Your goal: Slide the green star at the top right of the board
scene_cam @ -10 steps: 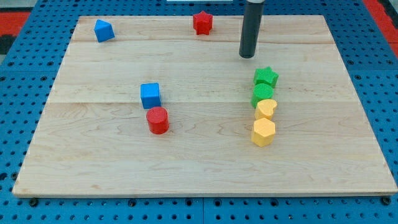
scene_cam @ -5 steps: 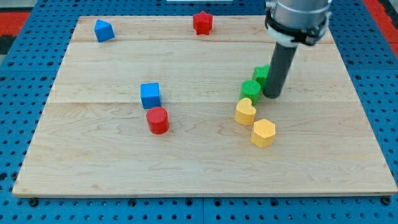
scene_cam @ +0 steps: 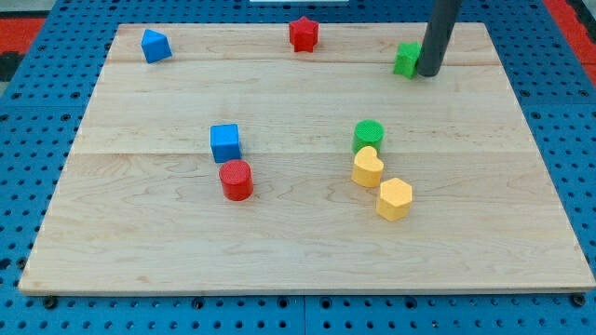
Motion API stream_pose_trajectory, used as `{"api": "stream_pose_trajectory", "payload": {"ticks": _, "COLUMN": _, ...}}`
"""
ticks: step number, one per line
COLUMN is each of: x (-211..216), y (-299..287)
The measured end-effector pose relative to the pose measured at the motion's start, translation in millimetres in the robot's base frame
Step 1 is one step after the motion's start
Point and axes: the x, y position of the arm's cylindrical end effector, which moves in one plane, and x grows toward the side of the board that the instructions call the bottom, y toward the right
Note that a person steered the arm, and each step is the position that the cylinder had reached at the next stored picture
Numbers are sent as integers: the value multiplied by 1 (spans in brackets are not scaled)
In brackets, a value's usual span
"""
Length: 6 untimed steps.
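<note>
A single straight rod is seen, dark grey to near black, cylindrical and of even thickness along its visible length. A smooth matte surface is shown, with a faint lighter sheen down one side. The tip [scene_cam: 429,73] is cut blunt and flat. No cables, screws or markings can be made out.

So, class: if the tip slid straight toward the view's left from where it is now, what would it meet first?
My tip would meet the green star at once; it sits right against the tip's left. Beyond it lies the red star, though probably slightly off that line.
</note>
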Motion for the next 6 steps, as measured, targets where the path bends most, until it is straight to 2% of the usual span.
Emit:
{"api": "stream_pose_trajectory", "payload": {"ticks": 1, "x": 48, "y": -6}}
{"api": "stream_pose_trajectory", "payload": {"ticks": 2, "x": 29, "y": -51}}
{"api": "stream_pose_trajectory", "payload": {"ticks": 3, "x": -7, "y": -28}}
{"api": "stream_pose_trajectory", "payload": {"ticks": 4, "x": -17, "y": -17}}
{"api": "stream_pose_trajectory", "payload": {"ticks": 6, "x": -8, "y": -10}}
